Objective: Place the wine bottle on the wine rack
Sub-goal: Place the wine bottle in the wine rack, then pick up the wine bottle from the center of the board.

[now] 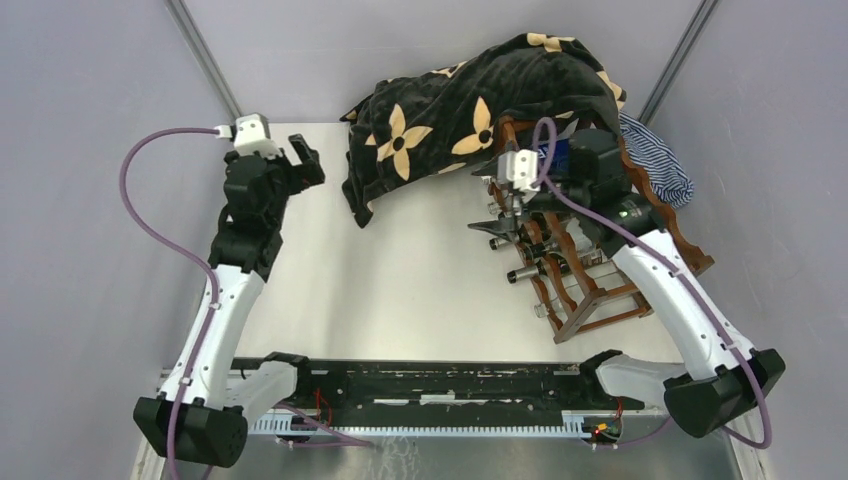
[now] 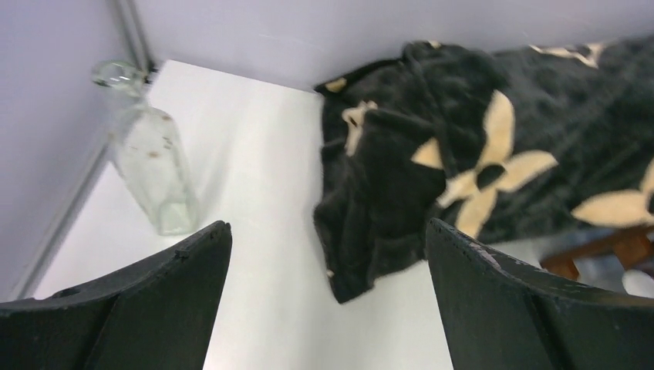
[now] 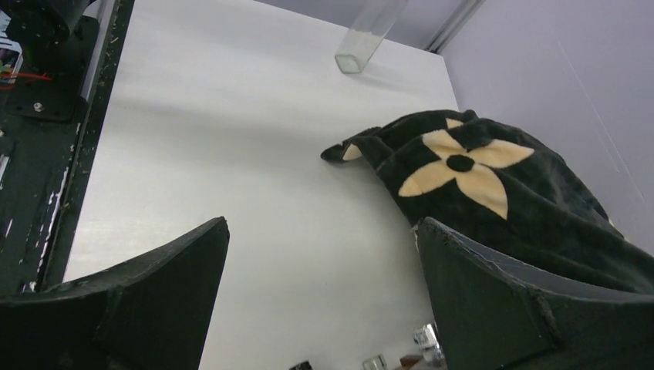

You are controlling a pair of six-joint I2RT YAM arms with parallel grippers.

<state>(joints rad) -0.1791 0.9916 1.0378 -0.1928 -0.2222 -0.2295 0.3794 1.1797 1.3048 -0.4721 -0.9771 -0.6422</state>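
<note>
The wine bottle (image 2: 150,162), clear glass with a square body, stands upright in the far left corner of the table; it also shows in the right wrist view (image 3: 362,42). My left gripper (image 2: 328,223) is open and empty, to the right of the bottle and apart from it (image 1: 305,160). The wine rack (image 1: 600,290), dark reddish-brown wood, stands at the right with several bottles (image 1: 530,270) lying in it. My right gripper (image 3: 322,221) is open and empty, over the rack's left front (image 1: 497,220).
A black blanket with beige flowers (image 1: 470,110) drapes over the back of the rack and spills onto the table. A blue-striped cloth (image 1: 660,160) lies behind the rack. Grey walls close in the table at the back and both sides.
</note>
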